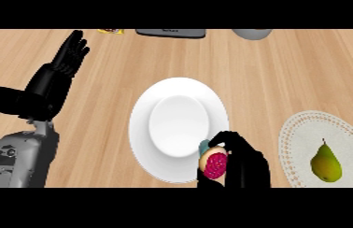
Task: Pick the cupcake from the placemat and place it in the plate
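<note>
We see the white plate lying in the middle of the wooden bench, and we take it as our landmark. At the plate's lower right rim the right hand comes in from the lower edge, its black fingers curled round the cupcake; the cupcake lies tilted on its side in that grasp, its pink-red top facing us and a bit of its bluish wrapper showing toward the plate. The cupcake overlaps the plate's rim in our view, but we cannot tell whether it touches the plate or is held above it. To the right of the plate, well apart from it, a pale lacy placemat reaches the view's right edge, and a green-yellow pear stands on it. To the left of the plate, also well apart, the left hand rests open with its fingers straight and pointing up the view, holding nothing, its grey forearm below it. Beyond the plate, along the bench's far edge, we make out a dark flat thing, a grey rounded thing further right, and a small yellow thing to the left, all cut off so that we cannot tell what they are
</note>
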`<move>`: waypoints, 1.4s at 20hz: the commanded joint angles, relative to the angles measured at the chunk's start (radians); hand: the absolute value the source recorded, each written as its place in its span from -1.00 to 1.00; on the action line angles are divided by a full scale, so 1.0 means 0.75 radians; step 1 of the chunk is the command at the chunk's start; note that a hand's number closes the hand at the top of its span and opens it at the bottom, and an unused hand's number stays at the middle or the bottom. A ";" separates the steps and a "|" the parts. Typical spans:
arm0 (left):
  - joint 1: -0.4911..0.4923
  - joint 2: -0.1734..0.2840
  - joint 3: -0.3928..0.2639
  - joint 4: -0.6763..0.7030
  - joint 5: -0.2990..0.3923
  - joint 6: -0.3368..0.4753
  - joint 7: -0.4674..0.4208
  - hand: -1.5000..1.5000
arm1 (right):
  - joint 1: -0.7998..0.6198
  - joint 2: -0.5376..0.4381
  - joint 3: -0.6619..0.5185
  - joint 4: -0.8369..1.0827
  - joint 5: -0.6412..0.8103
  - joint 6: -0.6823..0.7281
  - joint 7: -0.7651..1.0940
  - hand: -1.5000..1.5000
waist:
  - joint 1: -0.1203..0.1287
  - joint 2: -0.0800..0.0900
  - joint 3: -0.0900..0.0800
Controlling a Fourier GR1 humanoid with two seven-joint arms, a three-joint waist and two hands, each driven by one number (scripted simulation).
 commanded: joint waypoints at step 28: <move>0.123 0.008 0.074 -0.006 -0.013 0.012 -0.048 0.00 | -0.367 0.053 -0.201 0.485 -0.581 -1.162 -0.252 -1.00 | -0.117 -0.041 0.001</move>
